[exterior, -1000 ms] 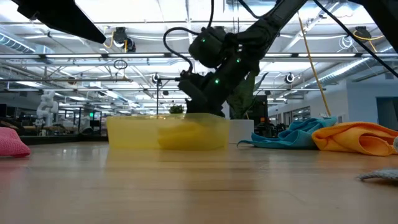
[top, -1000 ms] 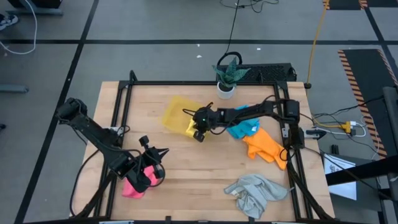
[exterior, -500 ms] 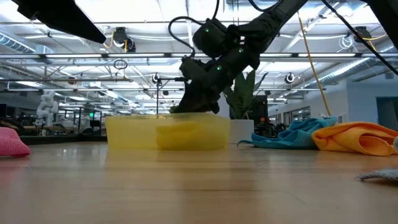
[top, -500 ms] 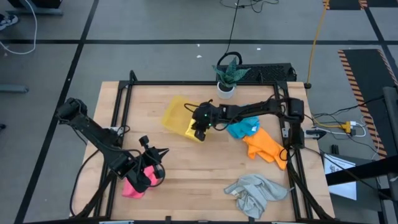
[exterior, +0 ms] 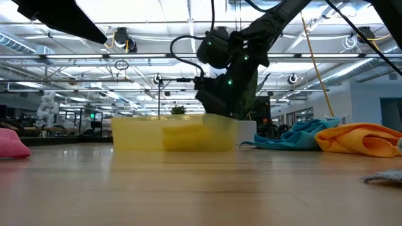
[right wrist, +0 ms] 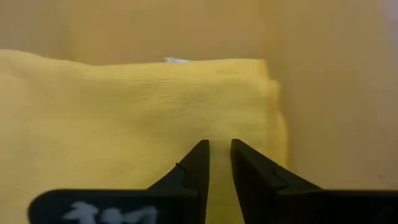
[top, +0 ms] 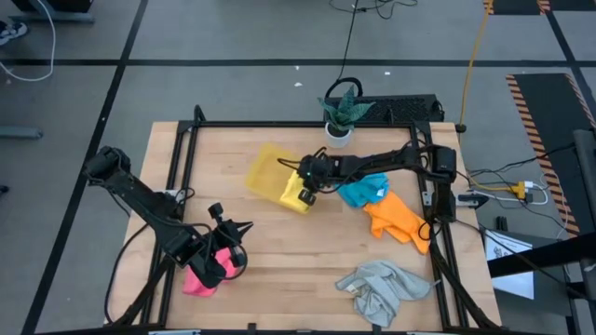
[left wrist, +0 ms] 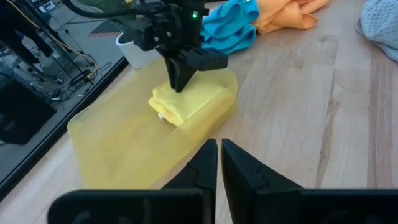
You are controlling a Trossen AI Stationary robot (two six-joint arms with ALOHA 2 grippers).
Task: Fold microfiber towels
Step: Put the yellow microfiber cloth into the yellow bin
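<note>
R gripper point(top: 304, 193) still down on towel; yellow towel point(left wrist: 181, 102) folded flat in tray point(left wrist: 118, 146).

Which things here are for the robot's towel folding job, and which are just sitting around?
For the job:
yellow towel, folded in the tray
pink towel
blue towel
orange towel
grey towel
yellow plastic tray, holding the yellow towel

Just sitting around:
potted plant

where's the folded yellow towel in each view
high view: yellow towel in the yellow tray's near-right end, under the right gripper.
low view: seen through the tray wall, left of centre.
left wrist view: upper middle, in the tray.
right wrist view: fills the picture.
shared landmark: the blue towel just right of the tray.
</note>
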